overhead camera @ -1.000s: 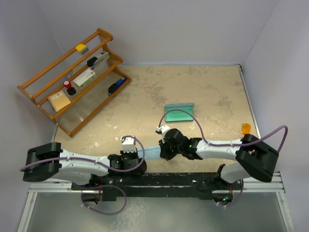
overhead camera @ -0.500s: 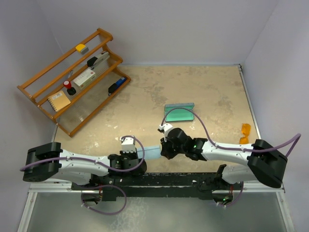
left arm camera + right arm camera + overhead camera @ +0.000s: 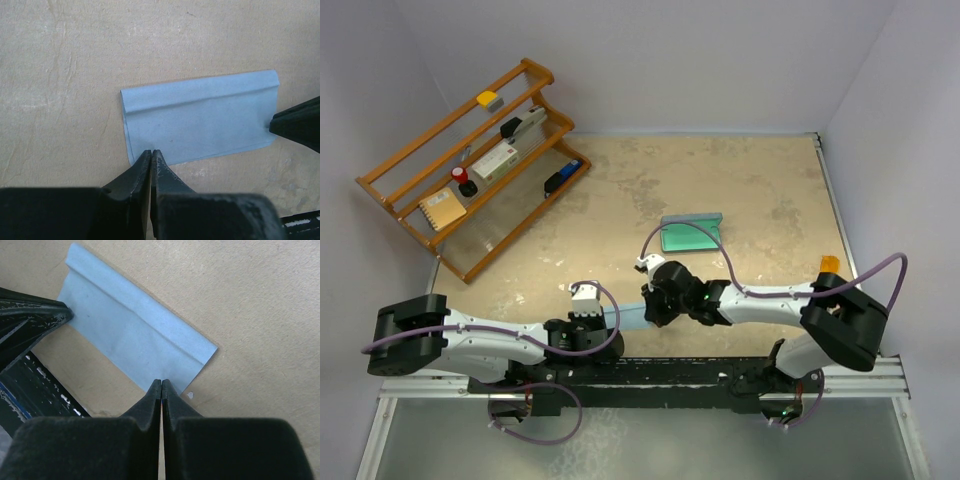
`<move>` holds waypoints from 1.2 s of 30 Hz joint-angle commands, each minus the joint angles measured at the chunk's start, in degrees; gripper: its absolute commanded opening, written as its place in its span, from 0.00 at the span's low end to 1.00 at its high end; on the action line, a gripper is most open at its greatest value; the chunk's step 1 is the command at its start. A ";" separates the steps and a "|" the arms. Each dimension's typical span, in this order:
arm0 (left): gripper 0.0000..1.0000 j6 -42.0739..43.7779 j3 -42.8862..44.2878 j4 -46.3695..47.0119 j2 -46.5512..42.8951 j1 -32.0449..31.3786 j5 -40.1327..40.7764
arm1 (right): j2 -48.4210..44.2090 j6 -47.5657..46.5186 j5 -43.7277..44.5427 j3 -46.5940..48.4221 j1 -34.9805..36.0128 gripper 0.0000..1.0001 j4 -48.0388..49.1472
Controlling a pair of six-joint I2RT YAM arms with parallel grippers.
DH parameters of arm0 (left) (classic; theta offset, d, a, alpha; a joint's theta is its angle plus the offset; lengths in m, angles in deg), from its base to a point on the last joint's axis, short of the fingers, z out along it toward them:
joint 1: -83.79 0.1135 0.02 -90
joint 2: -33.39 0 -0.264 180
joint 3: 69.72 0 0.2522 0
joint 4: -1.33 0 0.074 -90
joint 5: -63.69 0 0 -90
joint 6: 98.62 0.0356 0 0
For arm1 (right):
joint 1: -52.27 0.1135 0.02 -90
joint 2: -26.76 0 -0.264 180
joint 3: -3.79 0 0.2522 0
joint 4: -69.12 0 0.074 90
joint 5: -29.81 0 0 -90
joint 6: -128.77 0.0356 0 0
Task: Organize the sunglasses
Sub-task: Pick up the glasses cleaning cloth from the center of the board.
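A folded blue cloth [image 3: 200, 117] lies flat on the tan table [image 3: 770, 190], with the left gripper [image 3: 151, 154] and right gripper [image 3: 161, 383] both fully closed, tips at its opposite ends (an actual pinch can't be confirmed), a teal case [image 3: 690, 232] just beyond, and orange sunglasses [image 3: 829, 264] by the right wall.

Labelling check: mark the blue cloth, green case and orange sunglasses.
blue cloth [image 3: 200, 122], left wrist view, flat middle below the fold.
green case [image 3: 685, 240], top external view, inner floor.
orange sunglasses [image 3: 829, 264], top external view, the visible orange part.
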 commanded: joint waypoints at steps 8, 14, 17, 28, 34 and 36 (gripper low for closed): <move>0.00 -0.35 1.17 -5.13 -0.83 -0.53 -0.22 | 1.57 2.17 -4.01 -3.62 0.36 0.00 8.19; 0.00 -0.96 1.89 -6.65 -1.67 -0.53 0.28 | 1.39 2.85 -3.93 -5.73 0.72 0.00 8.98; 0.03 -1.13 2.77 -7.70 -2.44 -0.53 0.83 | 1.78 2.54 -3.83 -6.08 0.75 0.00 9.41; 0.17 -1.48 6.42 -9.84 -2.55 -0.53 2.83 | 2.30 1.66 -2.56 -6.62 0.76 0.00 10.17; 0.29 -6.89 4.51 -11.08 -4.06 -0.53 3.23 | 1.67 1.24 -2.55 -7.41 0.73 0.00 10.61; 0.32 -8.81 3.37 -11.60 -4.91 -0.53 3.31 | 1.48 1.05 -2.64 -7.58 0.74 0.00 10.78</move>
